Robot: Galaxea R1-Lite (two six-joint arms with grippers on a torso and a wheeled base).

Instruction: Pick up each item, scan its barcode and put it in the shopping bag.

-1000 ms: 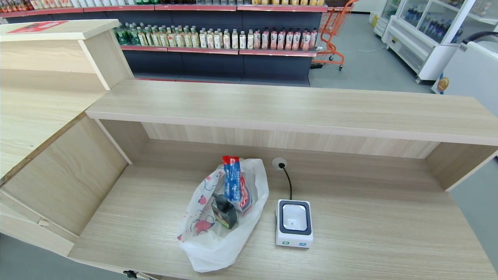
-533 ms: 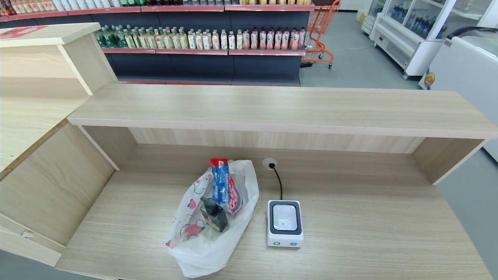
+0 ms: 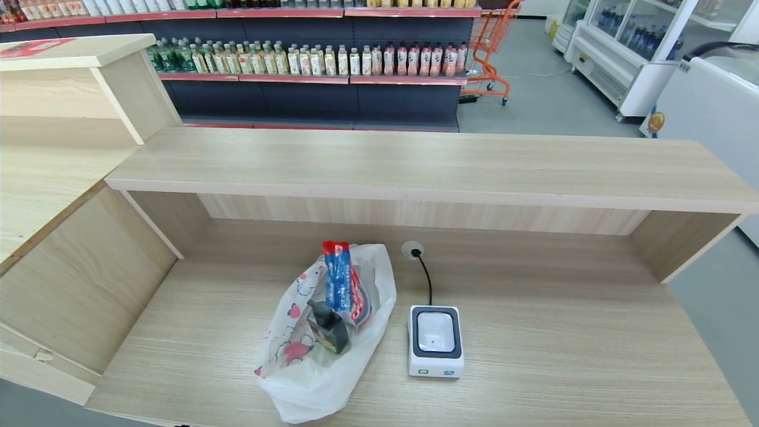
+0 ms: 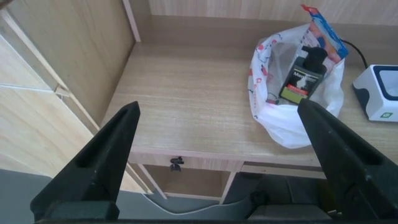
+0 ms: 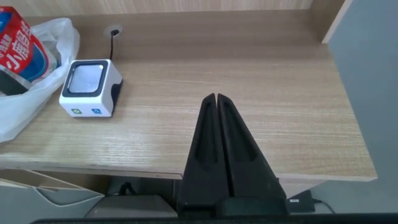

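A white plastic shopping bag (image 3: 323, 356) with red prints lies on the wooden counter, left of the white barcode scanner (image 3: 434, 341). Inside it a dark bottle (image 3: 328, 329) leans beside a blue and red packet (image 3: 338, 279) that sticks out of the bag's mouth. My left gripper (image 4: 221, 134) hangs open off the counter's near edge, well short of the bag (image 4: 292, 93), with nothing between its fingers. Its wrist view also takes in the bottle (image 4: 301, 78). My right gripper (image 5: 216, 102) is shut and empty over the counter's near edge, to the right of the scanner (image 5: 90, 87).
A black cable (image 3: 424, 276) runs from the scanner to a grommet at the counter's back. A raised wooden ledge (image 3: 427, 169) overhangs the back and a side wall (image 3: 89, 279) closes the left. Store shelves of bottles, an orange cart and freezers stand beyond.
The head camera has shifted, so the whole scene sits a little further left than a second ago. The bag, its items and the scanner have not moved on the counter.
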